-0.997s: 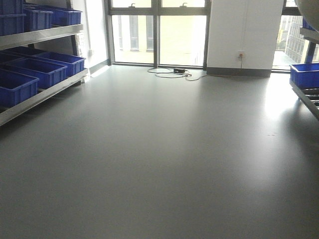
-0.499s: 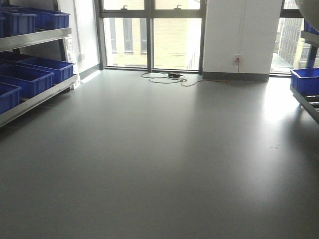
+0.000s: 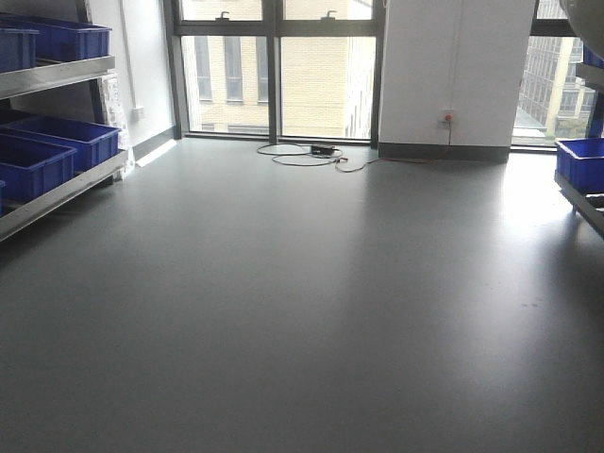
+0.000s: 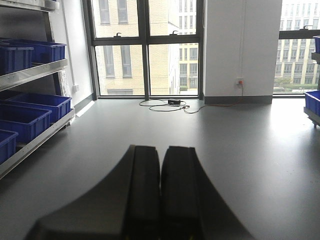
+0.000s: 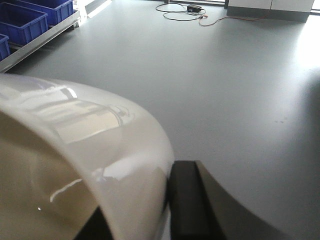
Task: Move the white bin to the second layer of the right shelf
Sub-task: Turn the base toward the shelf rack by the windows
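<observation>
White bin (image 5: 100, 145), rim in right tool (image 5: 167, 200), mouth perhaps toward the lens.

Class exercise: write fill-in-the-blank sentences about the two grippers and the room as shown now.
The left gripper is ___, holding nothing.
The right gripper clamps the ___ of the white bin.
The crates on the left shelf are ___.
A cable lies on the floor by the ___.
Missing words: shut, rim, blue, window.
</observation>
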You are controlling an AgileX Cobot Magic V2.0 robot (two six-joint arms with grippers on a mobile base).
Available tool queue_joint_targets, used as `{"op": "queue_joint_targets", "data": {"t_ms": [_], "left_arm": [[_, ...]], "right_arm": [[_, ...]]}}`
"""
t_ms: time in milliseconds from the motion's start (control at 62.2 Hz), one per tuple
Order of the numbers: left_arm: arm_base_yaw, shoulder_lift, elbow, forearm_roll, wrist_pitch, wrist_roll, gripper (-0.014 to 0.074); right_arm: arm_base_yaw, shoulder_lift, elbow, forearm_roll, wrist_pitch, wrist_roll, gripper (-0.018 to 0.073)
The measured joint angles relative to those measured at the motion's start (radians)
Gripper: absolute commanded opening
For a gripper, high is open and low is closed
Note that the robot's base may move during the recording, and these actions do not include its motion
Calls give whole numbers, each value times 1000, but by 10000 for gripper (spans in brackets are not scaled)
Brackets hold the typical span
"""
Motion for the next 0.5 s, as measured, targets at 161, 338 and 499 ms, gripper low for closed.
{"op": "queue_joint_targets", "data": {"t_ms": [161, 338, 499], "left_arm": [[0, 0, 0, 0, 0, 0, 85], [0, 0, 0, 0, 0, 0, 85], [0, 0, 0, 0, 0, 0, 85]], "right_arm": [[0, 0, 0, 0, 0, 0, 52], [0, 0, 0, 0, 0, 0, 52], [0, 0, 0, 0, 0, 0, 52]]}}
